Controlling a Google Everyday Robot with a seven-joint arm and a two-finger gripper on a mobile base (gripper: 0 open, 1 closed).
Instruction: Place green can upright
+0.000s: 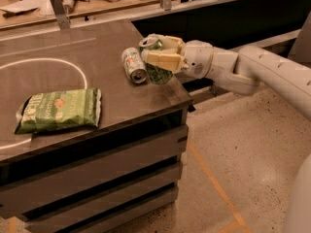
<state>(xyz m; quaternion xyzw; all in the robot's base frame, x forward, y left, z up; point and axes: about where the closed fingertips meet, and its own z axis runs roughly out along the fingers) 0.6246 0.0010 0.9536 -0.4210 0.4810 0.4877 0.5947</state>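
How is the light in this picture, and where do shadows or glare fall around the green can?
Camera view: warm, dim, yellowish light; the gripper holds the green can near the right edge of the table, with no strong glare on it; camera view again: the table top has a soft sheen, and deep shadow lies under its overhang.

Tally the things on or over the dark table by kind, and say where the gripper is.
Cans: 2 (green can held tilted in the gripper over the table near its right edge; pale can lying on its side beside it)
Chip bags: 1 (green chip bag, lying flat)
Total: 3
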